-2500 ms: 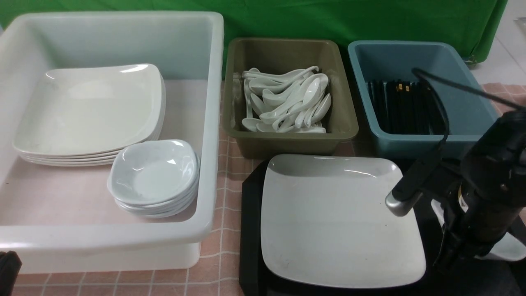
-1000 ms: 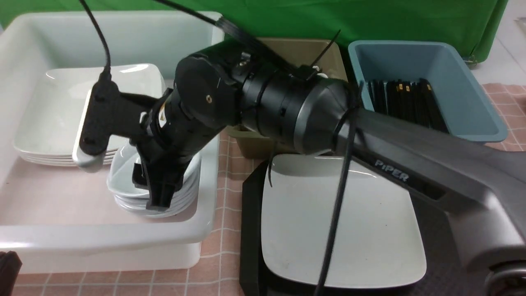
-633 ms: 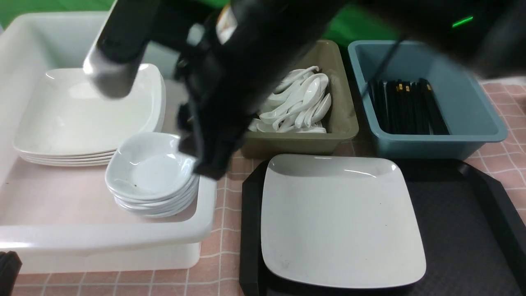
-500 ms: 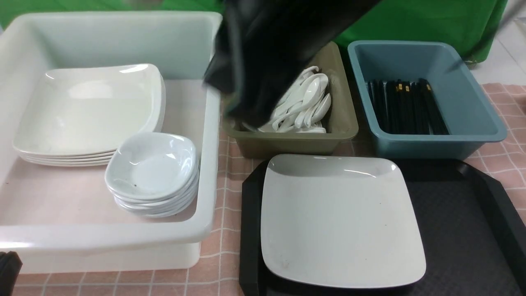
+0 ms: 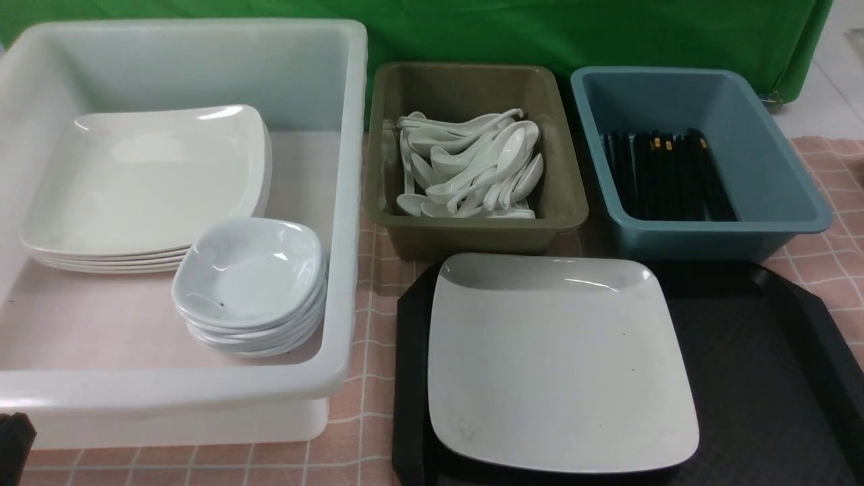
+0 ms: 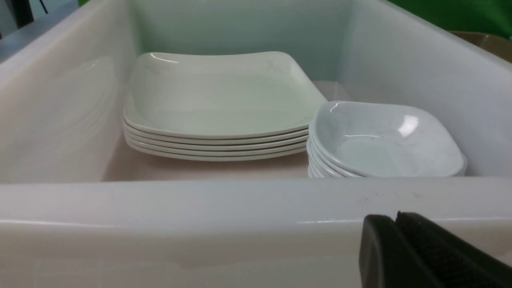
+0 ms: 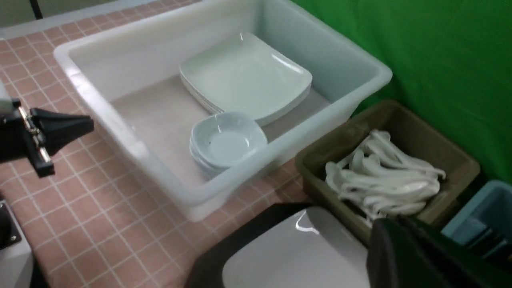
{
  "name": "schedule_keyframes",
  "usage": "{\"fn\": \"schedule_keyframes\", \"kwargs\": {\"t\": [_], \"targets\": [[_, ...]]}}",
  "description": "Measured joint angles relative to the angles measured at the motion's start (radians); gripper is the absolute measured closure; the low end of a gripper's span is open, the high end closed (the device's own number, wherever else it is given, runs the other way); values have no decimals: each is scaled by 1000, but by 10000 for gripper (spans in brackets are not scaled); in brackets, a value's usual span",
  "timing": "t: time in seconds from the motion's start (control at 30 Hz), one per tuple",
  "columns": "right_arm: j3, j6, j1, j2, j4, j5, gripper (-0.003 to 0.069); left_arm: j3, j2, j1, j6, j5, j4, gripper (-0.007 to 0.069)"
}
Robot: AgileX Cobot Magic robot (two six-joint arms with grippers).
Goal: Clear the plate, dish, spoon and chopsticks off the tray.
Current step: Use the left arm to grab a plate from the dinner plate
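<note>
Plate (image 5: 563,364) lies flat on the tray (image 5: 742,351), with nothing else visible there. Dish (image 5: 248,270) sits nested on matching dishes in the white tub (image 5: 169,391), sorted by kind. Left gripper (image 6: 396,219) and right gripper (image 7: 394,224) are both clenched and empty, clear of the crockery.

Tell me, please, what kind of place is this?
Probably a staged dish-sorting station: separate tubs hold stacked plates, spoons and chopsticks, one plate lies on a black tray, and green cloth hangs behind.
</note>
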Motion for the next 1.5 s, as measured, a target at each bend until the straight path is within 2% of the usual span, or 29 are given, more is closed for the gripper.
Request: {"fn": "schedule_keyframes", "kwargs": {"t": [0.27,0.4,0.43,0.53,0.57,0.6,0.63,0.67,0.87,0.97,1.1,1.13,1.17,1.23,1.33,1.43,1.5], "targets": [[667,306,0,-348,1,-71,629,0,0,0,0,0,0,603],[890,462,0,-450,7,-119,629,0,0,0,-9,-5,-9,603],[924,489,0,-473,12,-146,629,0,0,0,-29,-10,-46,603],[1019,540,0,-507,34,-229,629,0,0,0,-181,-52,-352,603],[1022,540,0,-506,34,-231,629,0,0,0,-192,-55,-376,603],[1037,544,0,-506,36,-242,629,0,0,0,-274,-80,-565,603],[1039,544,0,-506,37,-246,629,0,0,0,-291,-82,-607,603],[1039,541,0,-506,37,-257,629,0,0,0,-339,-97,-740,603],[1041,538,0,-507,37,-286,629,-2,0,0,-382,-127,-905,603],[1041,537,0,-507,37,-319,629,-83,-1,0,-330,-6,-926,603],[1042,530,0,-507,35,-353,629,-309,46,-1,-276,130,-870,603],[1042,515,0,-507,34,-359,629,-472,131,-1,-264,262,-780,603],[1042,513,0,-507,34,-360,629,-510,155,-1,-264,281,-770,603],[1042,500,0,-507,34,-360,629,-738,327,-1,-252,546,-665,603],[1043,489,0,-507,34,-356,629,-968,547,-1,-166,872,-592,603],[1044,476,0,-507,34,-352,629,-1079,690,-12,-85,951,-618,603],[1044,464,0,-507,33,-341,629,-1117,802,-52,22,971,-736,603]]}}
